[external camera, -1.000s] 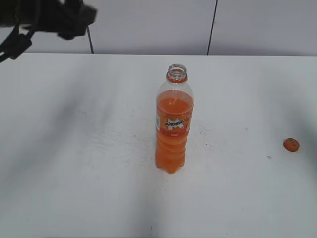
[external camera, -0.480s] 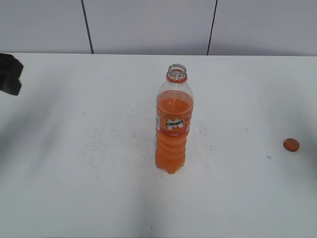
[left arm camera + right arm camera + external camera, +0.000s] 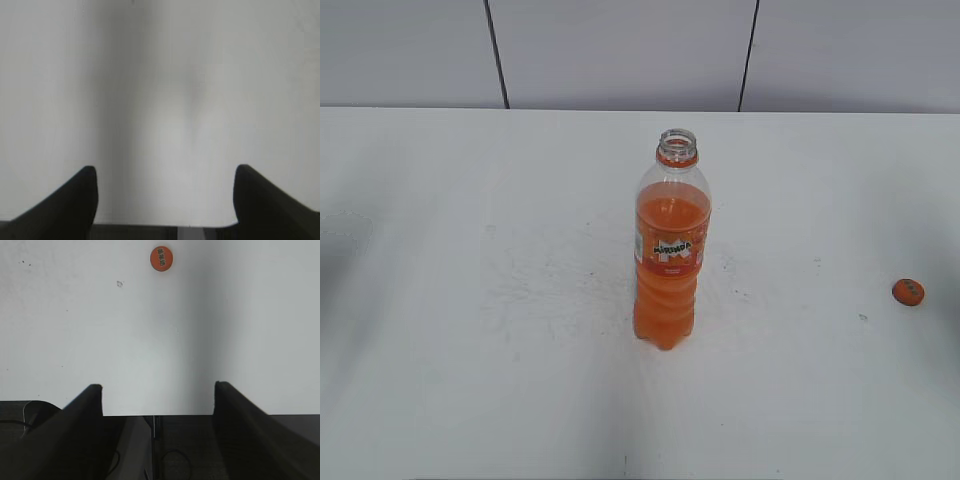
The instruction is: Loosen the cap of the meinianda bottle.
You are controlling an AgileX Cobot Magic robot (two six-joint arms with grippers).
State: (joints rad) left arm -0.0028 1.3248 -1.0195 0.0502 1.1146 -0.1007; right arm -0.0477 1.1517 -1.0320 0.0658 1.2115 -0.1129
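The meinianda bottle (image 3: 669, 250) stands upright at the middle of the white table, its neck open with no cap on it. The orange cap (image 3: 908, 292) lies flat on the table far to the right; it also shows in the right wrist view (image 3: 161, 258), well ahead of the jaws. My right gripper (image 3: 158, 390) is open and empty over the table's front edge. My left gripper (image 3: 165, 172) is open and empty over bare table near the front edge. Neither gripper shows in the exterior view.
The white table (image 3: 470, 300) has faint scuff marks around the bottle. A grey panelled wall (image 3: 620, 50) runs behind it. The table's front edge (image 3: 155, 415) shows in the right wrist view, with cables below.
The left arm, high at the top left a second ago, dropped to the left edge and has now left the exterior view. Bottle and cap have not moved.
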